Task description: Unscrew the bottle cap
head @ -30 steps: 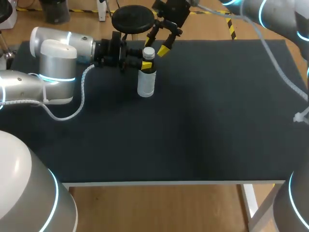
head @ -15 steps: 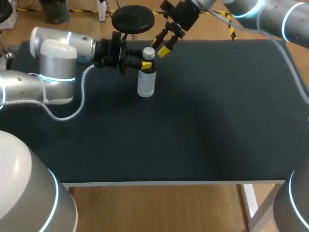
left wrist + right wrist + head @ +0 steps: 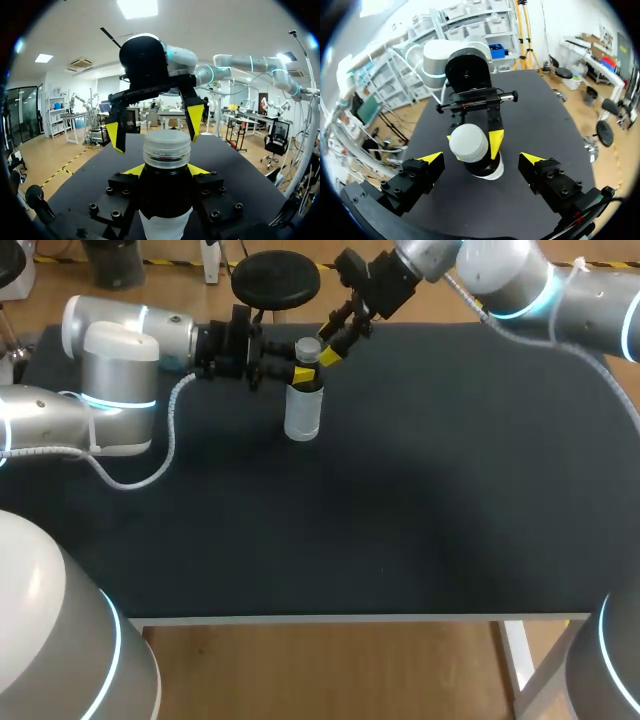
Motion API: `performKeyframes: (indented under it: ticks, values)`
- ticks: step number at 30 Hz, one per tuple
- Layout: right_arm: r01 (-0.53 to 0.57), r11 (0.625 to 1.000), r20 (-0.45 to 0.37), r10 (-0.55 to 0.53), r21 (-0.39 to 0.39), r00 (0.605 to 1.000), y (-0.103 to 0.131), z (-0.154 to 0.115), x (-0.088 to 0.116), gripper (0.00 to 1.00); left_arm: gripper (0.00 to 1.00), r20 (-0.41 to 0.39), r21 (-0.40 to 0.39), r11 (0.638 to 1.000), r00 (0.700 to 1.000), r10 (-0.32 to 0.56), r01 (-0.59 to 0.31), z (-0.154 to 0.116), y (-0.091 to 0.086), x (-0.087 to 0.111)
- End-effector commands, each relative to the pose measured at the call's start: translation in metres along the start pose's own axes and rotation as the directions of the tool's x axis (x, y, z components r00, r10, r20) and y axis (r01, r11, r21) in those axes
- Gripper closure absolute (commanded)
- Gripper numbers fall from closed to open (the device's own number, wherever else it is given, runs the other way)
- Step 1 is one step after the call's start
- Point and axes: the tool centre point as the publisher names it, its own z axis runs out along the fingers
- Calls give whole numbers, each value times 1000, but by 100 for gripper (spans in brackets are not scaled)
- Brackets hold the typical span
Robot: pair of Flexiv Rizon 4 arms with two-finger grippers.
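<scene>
A dark bottle [image 3: 302, 415] with a white label stands upright on the black worktop [image 3: 420, 490], toward 11 o'clock from the worktop's middle in the head view. Its pale ribbed cap [image 3: 308, 350] is on top.

The left arm [image 3: 120, 370] lies level over the worktop and meets the bottle from 9 o'clock. The left claw [image 3: 301, 376] is clenched on the bottle just under the cap, with one yellow tip pressed to each side of the dark neck. In the left wrist view the bottle [image 3: 166, 200] fills the space between the tips of the left claw [image 3: 165, 172], and the cap [image 3: 166, 148] rises just above them.

The right arm [image 3: 520, 285] comes in from 1 o'clock, and the right claw [image 3: 322, 348] hangs at the cap, tilted down toward it. This claw is released. In the right wrist view the right claw [image 3: 482, 160] has its two fingers wide apart with the cap [image 3: 468, 142] between them, and neither tip touches it. The same view shows the left claw [image 3: 472, 140] beyond the cap, its yellow tips hugging the neck from both sides. Seen from the left wrist view, the right claw [image 3: 155, 127] straddles the space above and behind the cap. Its fingertips [image 3: 194, 119] sit about level with the cap's top edge, apart from it.
</scene>
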Motion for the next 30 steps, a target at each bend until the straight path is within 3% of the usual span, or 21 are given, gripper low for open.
performKeyframes:
  ticks: [1, 14, 21, 30]
  values:
    - [12, 1000, 656, -21, 19, 754, 5, -7, 7, 0, 100, -5, -1, 1000, 1000, -1, 1, 0, 1, -1]
    - [73, 997, 605, -65, 11, 794, 13, -8, 6, 0, 100, -5, -1, 1000, 1000, -1, 1, 0, 1, -1]
    - [92, 995, 506, -55, -48, 861, 16, -4, 5, 0, 100, -5, -1, 1000, 1000, -1, 1, 0, 1, -1]
    - [91, 988, 407, -34, -121, 913, 18, -8, 0, 0, 100, -5, -1, 1000, 1000, -1, 1, 0, 1, -1]
